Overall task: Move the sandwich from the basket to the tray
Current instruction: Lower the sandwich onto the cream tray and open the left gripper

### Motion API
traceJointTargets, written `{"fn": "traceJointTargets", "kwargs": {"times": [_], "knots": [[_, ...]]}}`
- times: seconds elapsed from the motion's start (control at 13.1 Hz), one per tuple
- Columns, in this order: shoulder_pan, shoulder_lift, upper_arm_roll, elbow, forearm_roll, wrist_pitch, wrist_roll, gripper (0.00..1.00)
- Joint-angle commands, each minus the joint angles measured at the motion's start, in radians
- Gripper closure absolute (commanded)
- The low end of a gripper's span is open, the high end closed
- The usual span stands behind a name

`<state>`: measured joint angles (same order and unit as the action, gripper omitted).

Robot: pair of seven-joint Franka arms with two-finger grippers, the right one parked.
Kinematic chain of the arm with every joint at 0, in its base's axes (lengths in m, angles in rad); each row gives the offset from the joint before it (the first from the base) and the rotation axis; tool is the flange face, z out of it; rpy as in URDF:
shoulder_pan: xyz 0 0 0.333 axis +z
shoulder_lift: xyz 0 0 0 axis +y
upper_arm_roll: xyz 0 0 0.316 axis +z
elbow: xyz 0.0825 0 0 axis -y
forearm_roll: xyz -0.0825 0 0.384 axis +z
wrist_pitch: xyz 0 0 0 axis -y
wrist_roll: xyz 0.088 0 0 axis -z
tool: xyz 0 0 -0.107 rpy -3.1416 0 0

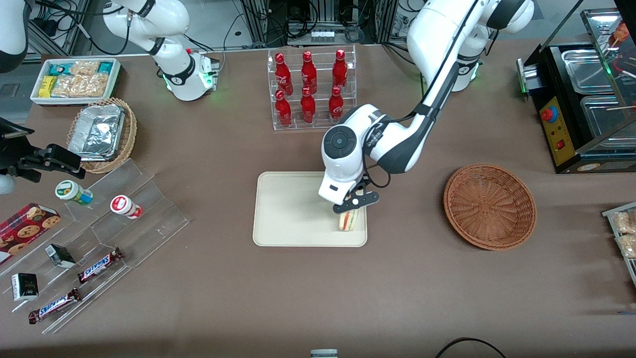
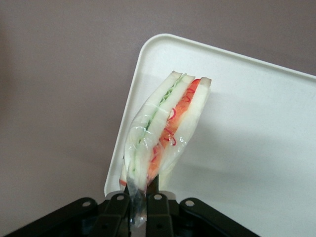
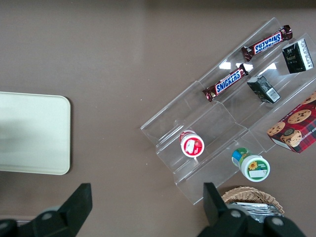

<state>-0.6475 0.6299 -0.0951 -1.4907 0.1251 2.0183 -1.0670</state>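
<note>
Bench (image 1: 397, 298) carries everything. Tray (image 1: 288, 209) lies directly under the gripper, flat, put there as the drop target; the gripper hangs over the tray corner nearest the front camera on the working arm's side. Basket (image 1: 489, 206) sits well apart from the gripper toward the working arm's end, and looks empty (so the sandwich is already out). Gripper (image 2: 140, 205) is clamped on the sandwich (image 2: 165, 131), fingers (image 2: 118, 210) pinched together on the plastic wrap at one end, probably because the wrap gives a thin edge to grab. Sandwich hangs below the gripper, just above or touching the tray surface (can't tell which). Its long axis runs straight away from the fingers; the cut edge with red and green filling faces the wrist camera, layers standing on edge.
</note>
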Motion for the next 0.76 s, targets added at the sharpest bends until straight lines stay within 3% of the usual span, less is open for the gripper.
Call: {"fn": "traceJointTargets", "kwargs": {"times": [0.0,0.38,0.46,0.53,0.61,0.69], "knots": [[-0.032,0.065,0.020,0.090,0.021,-0.006,-0.039,1.00],[-0.046,0.102,0.020,0.098,0.030,-0.004,-0.063,1.00],[-0.046,0.106,0.020,0.098,0.054,-0.001,-0.074,0.88],[-0.046,0.109,0.020,0.098,0.060,0.000,-0.091,0.64],[-0.044,0.111,0.020,0.098,0.061,0.005,-0.093,0.20],[-0.044,0.111,0.020,0.098,0.061,0.010,-0.094,0.00]]}}
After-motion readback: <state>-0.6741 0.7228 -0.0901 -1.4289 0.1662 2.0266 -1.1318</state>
